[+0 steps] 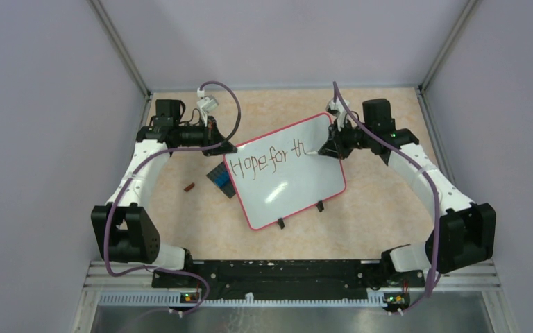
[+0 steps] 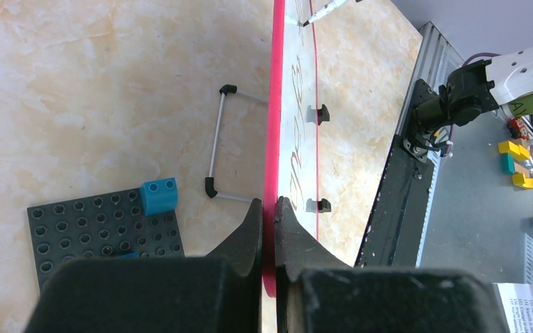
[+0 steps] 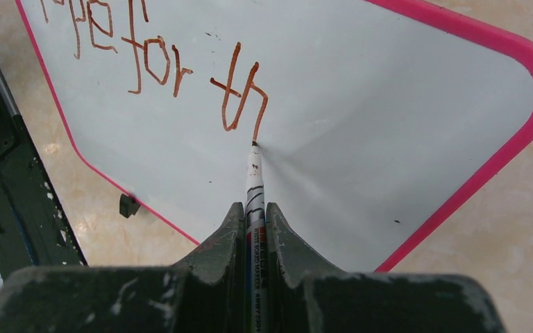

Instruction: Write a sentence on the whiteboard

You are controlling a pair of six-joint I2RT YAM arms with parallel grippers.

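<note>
Just ahead of our right hand [image 3: 253,210], clamped on the marker [image 3: 254,173], the tip meets the whiteboard [image 3: 388,104] at the unfinished sentence [image 3: 239,94]. Our left hand [image 2: 268,207] pinches its pink edge, likely steadying it.

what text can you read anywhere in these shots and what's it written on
"Hope for th": the unfinished handwritten sentence on the whiteboard.
Print along the marker barrel: too small to read with certainty.
Printed sheet off the table: too small to read.
Green label off the table: blurred, unreadable.
</note>
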